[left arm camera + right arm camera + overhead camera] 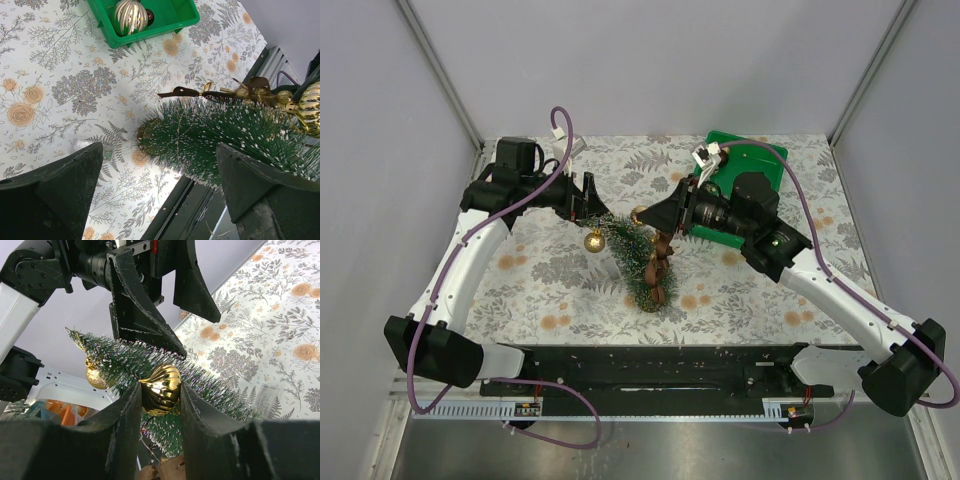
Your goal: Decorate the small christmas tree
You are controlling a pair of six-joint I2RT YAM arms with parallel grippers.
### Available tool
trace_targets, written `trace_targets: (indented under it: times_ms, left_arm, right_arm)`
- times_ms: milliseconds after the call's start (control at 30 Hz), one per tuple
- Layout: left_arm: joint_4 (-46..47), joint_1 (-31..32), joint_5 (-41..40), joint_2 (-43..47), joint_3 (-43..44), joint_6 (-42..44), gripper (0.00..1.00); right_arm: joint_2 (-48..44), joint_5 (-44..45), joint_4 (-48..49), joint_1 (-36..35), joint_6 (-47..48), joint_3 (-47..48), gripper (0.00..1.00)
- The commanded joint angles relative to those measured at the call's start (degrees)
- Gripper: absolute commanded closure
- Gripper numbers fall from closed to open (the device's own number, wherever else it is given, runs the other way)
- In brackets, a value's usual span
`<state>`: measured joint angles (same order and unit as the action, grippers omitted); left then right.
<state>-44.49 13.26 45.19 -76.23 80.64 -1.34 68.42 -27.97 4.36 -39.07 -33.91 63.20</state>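
- small christmas tree, centre right: dense, rough bristles, dark green with white frosted tips.
- gold ornament, lower centre: ribbed, glossy, mirror-like metallic finish.
- right gripper: fingers matt black, faintly grainy plastic.
- green bin, top of frame: smooth, slightly glossy plastic.
- ribbed ball inside it: shiny pale gold.
- ribbon, centre: dark brown, satiny sheen.
- table covering: matt floral print; paper or cloth cannot be told.
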Motion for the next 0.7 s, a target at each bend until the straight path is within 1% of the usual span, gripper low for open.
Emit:
trace_targets:
  times_ms: [0,667]
  left_arm:
    - [0.81,0.10,0.43,1.52,0.83,0.47,0.01]
    - [0.72,0.10,0.16,1.61,1.18,0.20,0.01]
  right_arm:
    - [-2.06,1.60,0.47,-0.57,1.30,2.45,0.98]
    - [-4.17,0.02,3.28,-0.75,-2.47,2.45,0.98]
